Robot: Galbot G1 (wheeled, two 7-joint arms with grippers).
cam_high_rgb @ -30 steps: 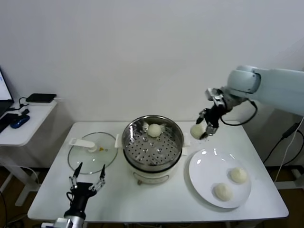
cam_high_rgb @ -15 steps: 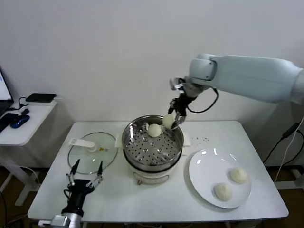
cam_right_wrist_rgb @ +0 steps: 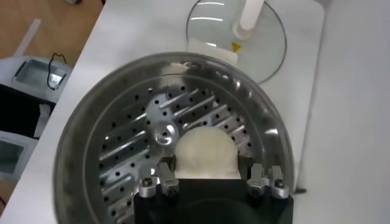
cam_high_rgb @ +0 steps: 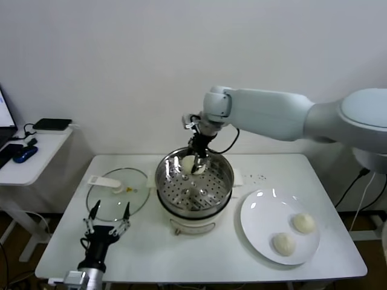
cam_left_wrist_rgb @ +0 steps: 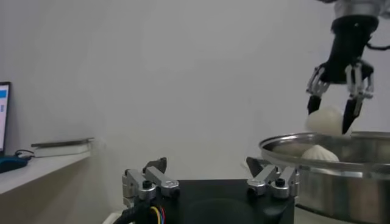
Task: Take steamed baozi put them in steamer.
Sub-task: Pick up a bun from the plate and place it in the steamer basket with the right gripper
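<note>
Baozi count as we read it: one bun already sits on the perforated floor of the steamer at frame centre, a second bun is pinched in the right gripper, whose fingers are closed around it just above the pot, and two buns wait on the white plate at lower right. We judge the task nearly half done, with this release and two more trips left. Left gripper idles fingers spread at lower left beside the glass lid.
</note>
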